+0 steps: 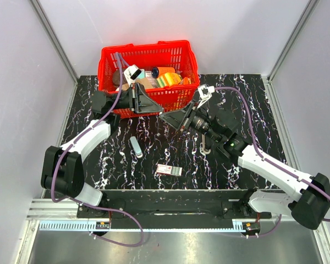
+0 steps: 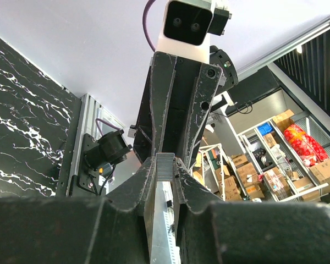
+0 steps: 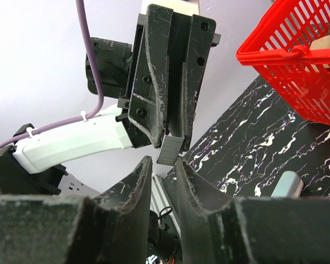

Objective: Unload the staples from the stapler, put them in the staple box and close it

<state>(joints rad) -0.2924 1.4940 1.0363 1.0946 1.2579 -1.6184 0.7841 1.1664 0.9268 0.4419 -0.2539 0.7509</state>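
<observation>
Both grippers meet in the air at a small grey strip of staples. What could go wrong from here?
1. The left gripper is shut on the strip of staples, and only a short end sticks out. The right gripper may catch too little, so the strip could slip.
2. The strip hangs above the table, not on it. If it is dropped, it could fall and perhaps break into pieces.

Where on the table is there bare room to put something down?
Bare table lies right of the right arm, toward the wall, and at the front between the left arm and the small box. Before the red basket, where left hand and right hand meet, it is crowded.
</observation>
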